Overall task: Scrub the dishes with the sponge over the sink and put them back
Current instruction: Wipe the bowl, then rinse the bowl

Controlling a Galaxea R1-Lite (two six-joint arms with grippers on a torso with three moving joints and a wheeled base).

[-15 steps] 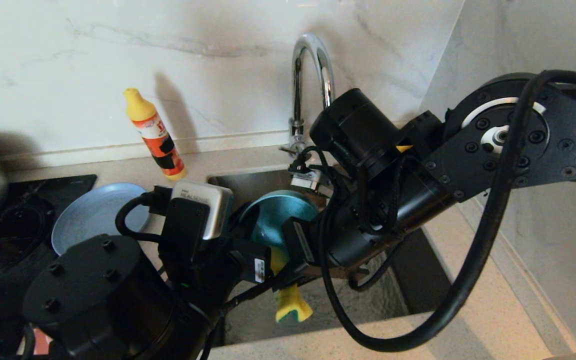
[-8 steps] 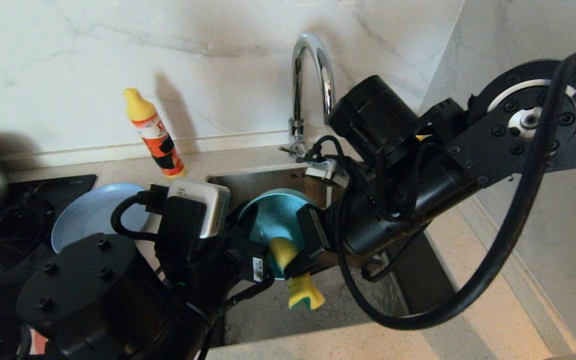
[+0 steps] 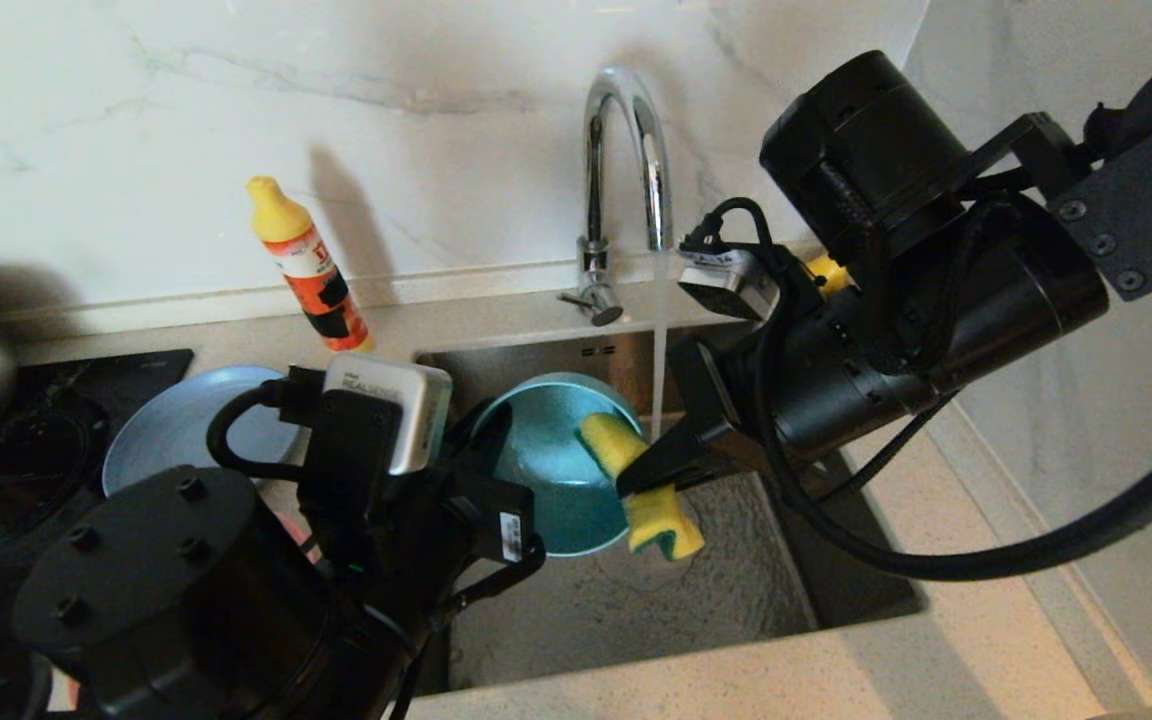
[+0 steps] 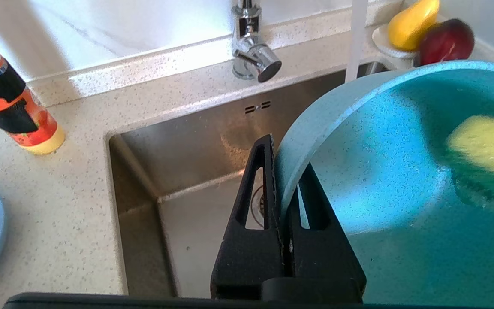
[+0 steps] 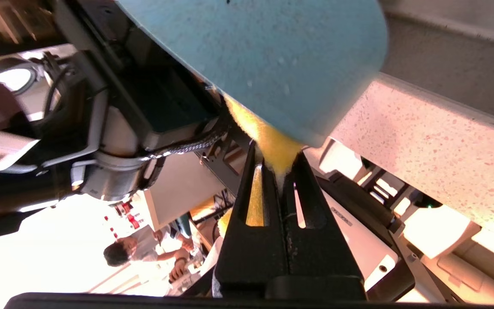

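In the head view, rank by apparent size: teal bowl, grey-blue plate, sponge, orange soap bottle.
1. Teal bowl and grey-blue plate: similar, both partly hidden by the left arm, so unranked.
2. Orange soap bottle.
3. Sponge, partly covered by the right gripper.

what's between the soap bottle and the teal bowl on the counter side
In the head view, the left arm's wrist camera is between the soap bottle and the teal bowl, partly hiding the grey-blue plate.

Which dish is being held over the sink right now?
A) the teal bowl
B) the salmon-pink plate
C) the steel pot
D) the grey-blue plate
A: the left tool is clamped on the rim of the teal bowl above the sink, while the right tool presses the sponge against it.
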